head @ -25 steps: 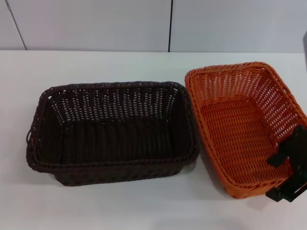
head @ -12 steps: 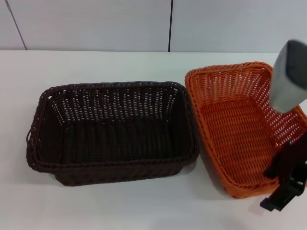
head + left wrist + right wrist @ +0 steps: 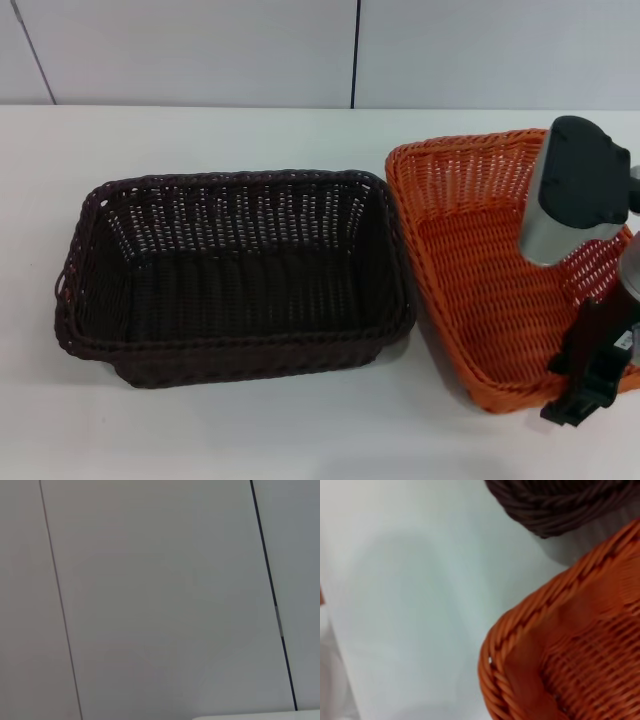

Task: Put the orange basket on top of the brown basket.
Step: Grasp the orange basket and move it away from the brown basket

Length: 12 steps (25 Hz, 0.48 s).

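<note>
The orange basket (image 3: 480,290) lies on the white table at the right, and its corner fills the right wrist view (image 3: 580,655). Just left of it sits the brown basket (image 3: 240,280), with almost no gap between the two; a bit of its rim (image 3: 560,505) shows in the right wrist view. My right gripper (image 3: 566,388) is at the orange basket's near rim. One black finger (image 3: 580,345) is inside the basket and the other is outside, and the jaws are closing across the near rim. The right forearm hangs over the basket's right side. My left gripper is out of view.
The white table (image 3: 250,430) reaches past both baskets toward me and to the left. A pale panelled wall (image 3: 200,50) rises behind the table's far edge. The left wrist view takes in only wall panels (image 3: 160,600).
The right forearm has swung in over the orange basket from the right. The gripper has shifted slightly left along the near rim and the gap between its fingers has narrowed. Neither basket has moved.
</note>
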Motion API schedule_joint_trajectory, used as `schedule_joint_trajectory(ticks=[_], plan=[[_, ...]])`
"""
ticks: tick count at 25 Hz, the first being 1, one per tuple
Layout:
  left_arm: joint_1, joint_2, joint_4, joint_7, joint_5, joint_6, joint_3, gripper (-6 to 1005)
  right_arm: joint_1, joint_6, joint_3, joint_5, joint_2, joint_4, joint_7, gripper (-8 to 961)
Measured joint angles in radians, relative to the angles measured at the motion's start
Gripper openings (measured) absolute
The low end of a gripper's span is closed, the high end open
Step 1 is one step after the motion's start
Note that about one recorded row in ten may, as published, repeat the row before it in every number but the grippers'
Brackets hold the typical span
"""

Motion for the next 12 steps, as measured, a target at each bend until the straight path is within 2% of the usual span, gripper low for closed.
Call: schedule_joint_trajectory(ticks=[3, 8, 12], plan=[[-0.007, 0.001, 0.017, 0.0, 0.0, 0.0, -0.003, 773, 0.0, 0.03, -0.039, -0.016, 0.0, 0.002, 0.005, 637], [-0.016, 0.001, 0.028, 0.002, 0.0, 0.0, -0.006, 773, 0.006, 0.059, -0.072, -0.025, 0.0, -0.017, 0.029, 395], [-0.016, 0.002, 0.028, 0.005, 0.0, 0.002, -0.008, 772, 0.005, 0.094, -0.077, -0.029, 0.0, -0.066, 0.07, 328]])
